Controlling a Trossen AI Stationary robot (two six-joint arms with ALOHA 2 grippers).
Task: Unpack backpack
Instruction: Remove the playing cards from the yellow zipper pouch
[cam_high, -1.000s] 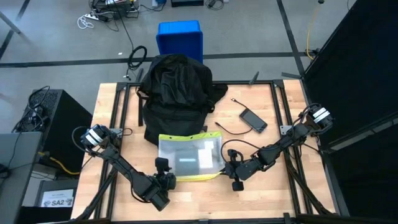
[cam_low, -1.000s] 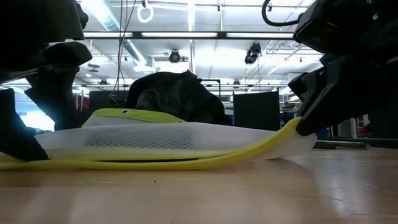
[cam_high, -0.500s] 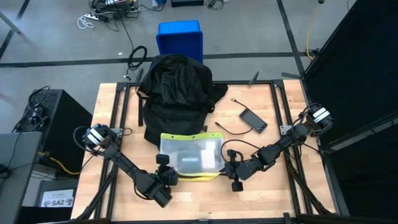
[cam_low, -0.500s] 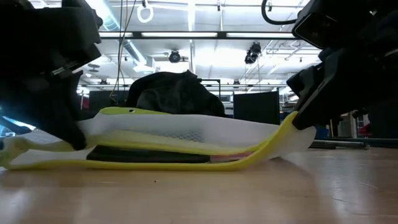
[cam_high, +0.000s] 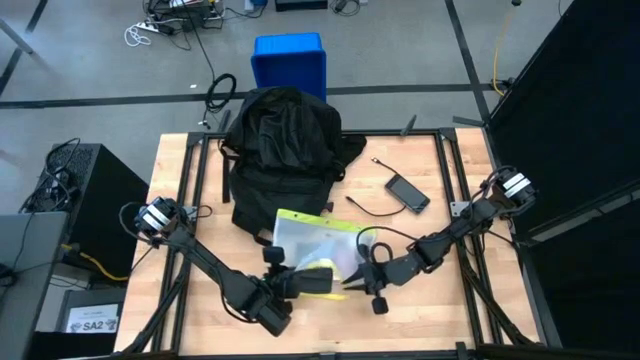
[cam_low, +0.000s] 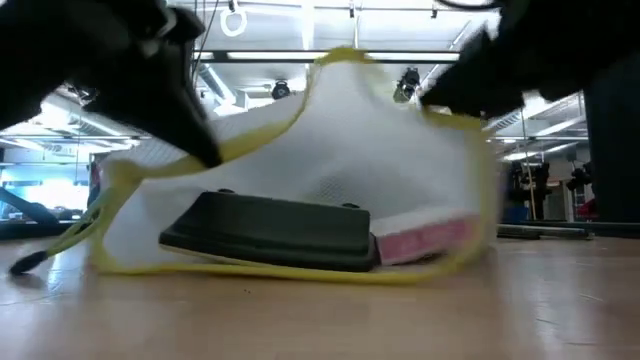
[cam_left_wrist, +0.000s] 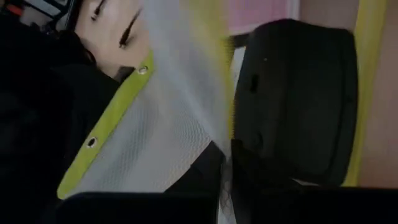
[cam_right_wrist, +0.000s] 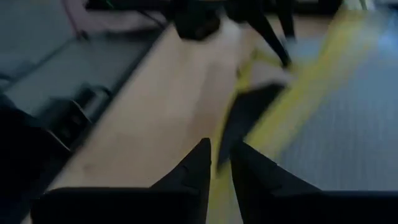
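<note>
The backpack (cam_high: 283, 150) lay at the desk's far edge, behind both grippers; the left gripper (cam_high: 300, 283) was clenched on the mesh pouch (cam_high: 318, 240); the right gripper (cam_high: 362, 277) pinched its other edge.

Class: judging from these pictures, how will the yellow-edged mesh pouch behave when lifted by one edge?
The mesh pouch probably flops: its lifted wall arches and sags. The dark case inside likely slides toward the low side. It seems light, as the left gripper raises it by an edge.

Both arms reach low toward the near middle: left hand (cam_high: 297, 283) clamped shut, right hand (cam_high: 362, 279) (fingers close together) just beside it.
</note>
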